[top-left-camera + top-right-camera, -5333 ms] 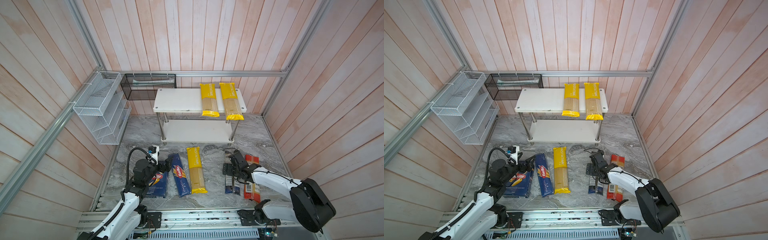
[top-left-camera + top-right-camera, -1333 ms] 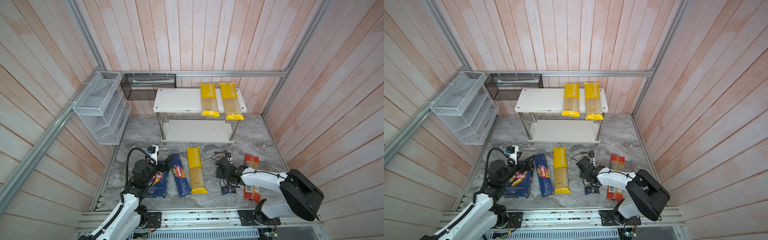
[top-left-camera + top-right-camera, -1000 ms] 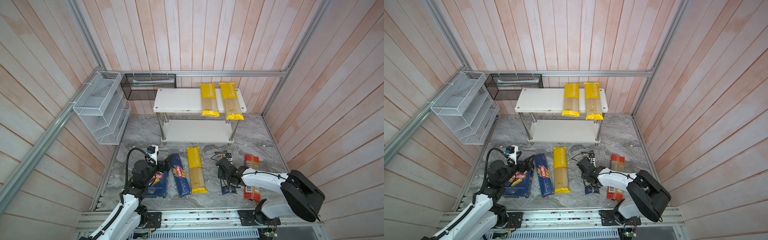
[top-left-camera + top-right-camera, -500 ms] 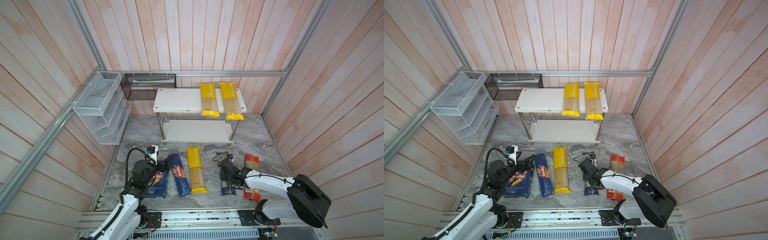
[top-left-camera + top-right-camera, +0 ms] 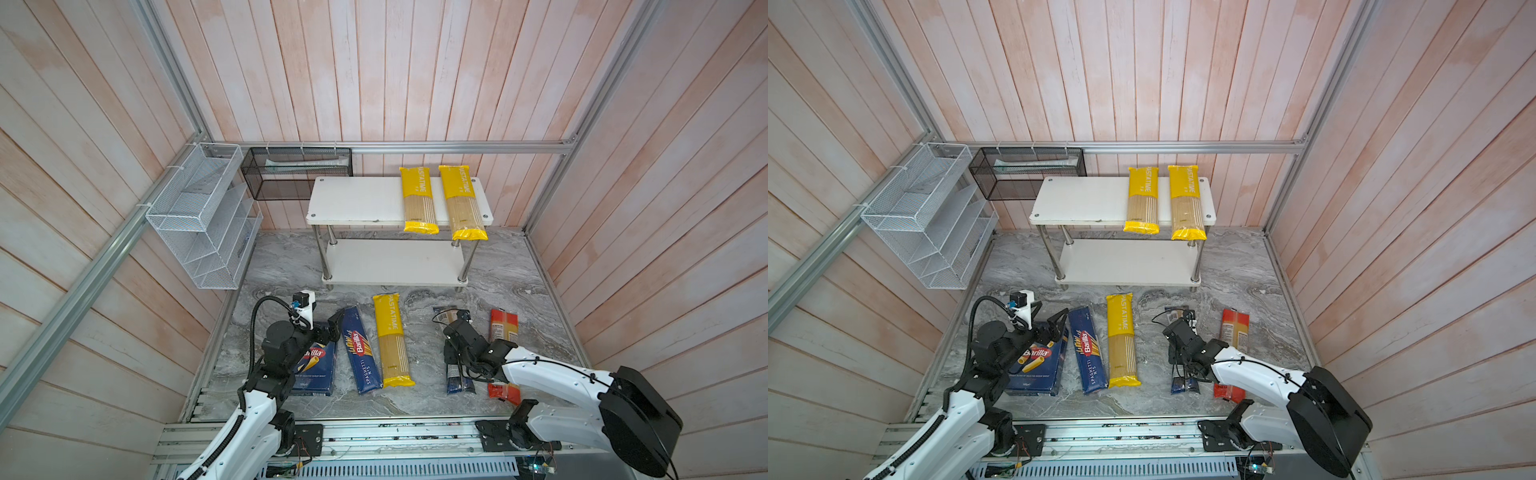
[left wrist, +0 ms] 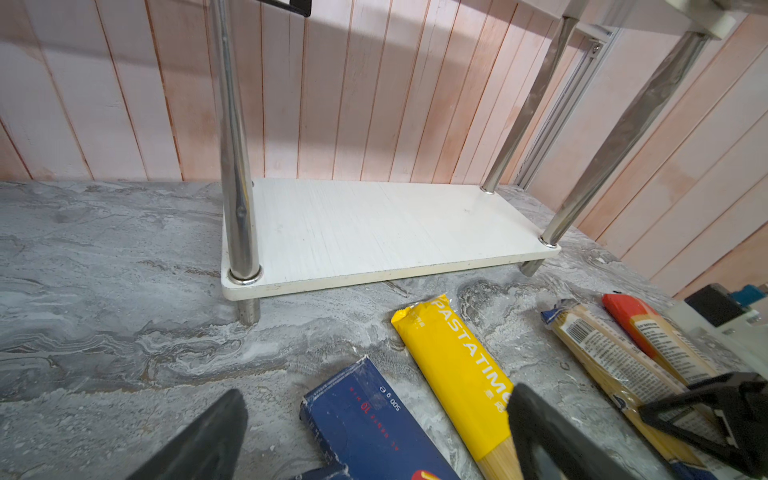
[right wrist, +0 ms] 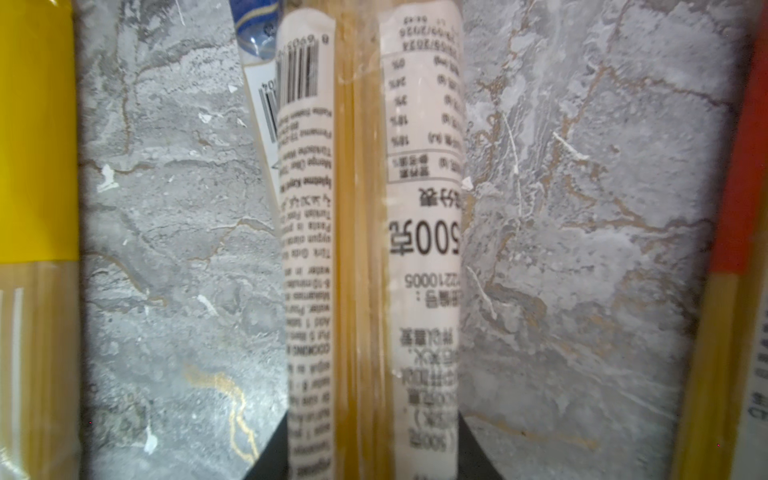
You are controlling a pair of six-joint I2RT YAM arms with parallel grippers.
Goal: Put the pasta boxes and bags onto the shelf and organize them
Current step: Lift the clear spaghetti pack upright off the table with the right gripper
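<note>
Where grey marbled tabletop (image 5: 519, 266) meets pink plank walls (image 5: 374, 62), white shelf (image 5: 357, 199) at back

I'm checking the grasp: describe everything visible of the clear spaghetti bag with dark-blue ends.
The clear plastic spaghetti bag with dark-blue ends is long, slim and full of pale straight strands, with white printed labels and a barcode. It lies along the grey marble tabletop, partly over another blue-ended clear bag. The right gripper pinches it from both sides.
</note>
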